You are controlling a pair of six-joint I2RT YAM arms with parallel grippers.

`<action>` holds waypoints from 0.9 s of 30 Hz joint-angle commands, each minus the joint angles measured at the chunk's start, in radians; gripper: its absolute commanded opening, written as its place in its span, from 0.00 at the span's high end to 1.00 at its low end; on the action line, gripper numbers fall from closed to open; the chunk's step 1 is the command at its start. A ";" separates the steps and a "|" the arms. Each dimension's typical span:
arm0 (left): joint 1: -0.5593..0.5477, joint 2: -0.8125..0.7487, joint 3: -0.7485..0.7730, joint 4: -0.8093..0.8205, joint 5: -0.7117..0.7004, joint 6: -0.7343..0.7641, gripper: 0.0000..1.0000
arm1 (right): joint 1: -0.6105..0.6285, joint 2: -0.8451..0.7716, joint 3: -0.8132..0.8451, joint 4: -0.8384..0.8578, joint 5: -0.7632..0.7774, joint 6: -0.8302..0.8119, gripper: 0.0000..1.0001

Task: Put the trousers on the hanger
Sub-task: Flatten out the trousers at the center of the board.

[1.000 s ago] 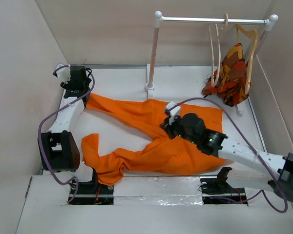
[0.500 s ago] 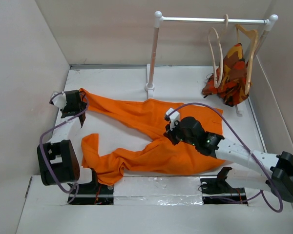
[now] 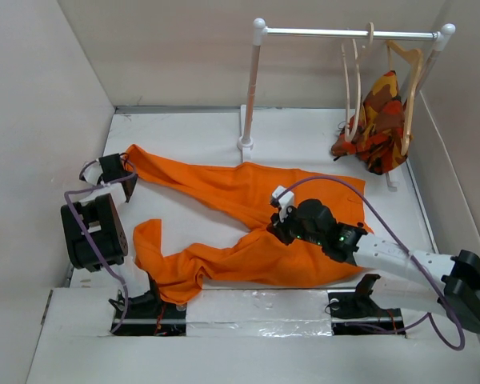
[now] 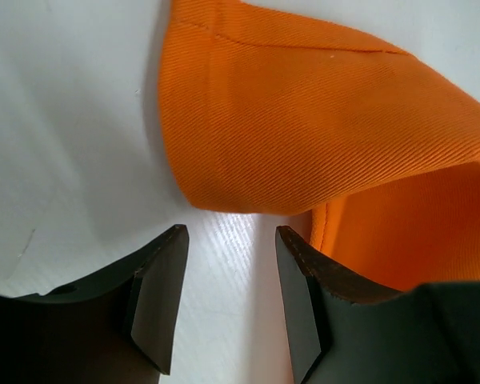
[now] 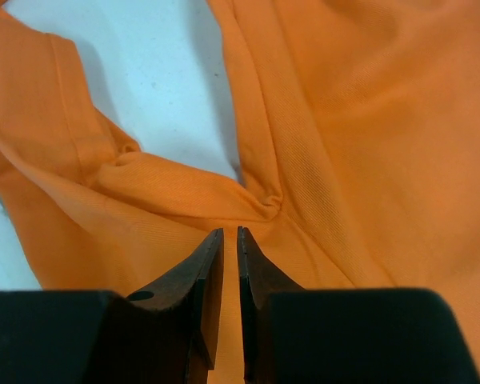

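The bright-orange trousers (image 3: 248, 192) lie flat on the white table, one leg reaching to the far left, the other folded towards the near left. My left gripper (image 3: 122, 176) is open and empty at the cuff of the far leg; in the left wrist view (image 4: 228, 236) bare table shows between the jaws and the cuff (image 4: 304, 136) lies just ahead. My right gripper (image 3: 278, 230) is just starting to open, its tips (image 5: 230, 232) down at the crotch fold of the trousers (image 5: 368, 120). The pale cream hanger (image 3: 352, 80) hangs on the rail.
A white rail (image 3: 344, 34) on a post (image 3: 250, 88) stands at the back. A tan wooden hanger (image 3: 410, 80) carrying a patterned orange, red and brown garment (image 3: 380, 124) hangs at its right end. Walls close in on the left, back and right.
My left arm has drawn back from the far left corner towards me, ending at the cuff of the far leg. My right gripper has shifted slightly nearer over the crotch.
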State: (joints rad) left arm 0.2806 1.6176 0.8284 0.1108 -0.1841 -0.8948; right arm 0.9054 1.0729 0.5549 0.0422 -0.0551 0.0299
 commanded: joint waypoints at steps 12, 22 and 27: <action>-0.069 -0.013 0.033 0.110 0.100 -0.049 0.54 | 0.064 0.171 0.059 0.174 -0.088 -0.019 0.77; -0.069 0.120 0.150 0.081 0.109 -0.095 0.83 | 0.064 0.079 0.048 0.108 -0.034 -0.010 0.77; -0.080 0.032 0.198 0.063 0.120 -0.052 1.00 | 0.055 0.004 0.042 0.073 0.001 -0.005 0.76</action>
State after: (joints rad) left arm 0.2039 1.7390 0.9550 0.1799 -0.0708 -0.9722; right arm 0.9627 1.1240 0.5678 0.1139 -0.0914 0.0231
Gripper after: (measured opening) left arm 0.014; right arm 0.235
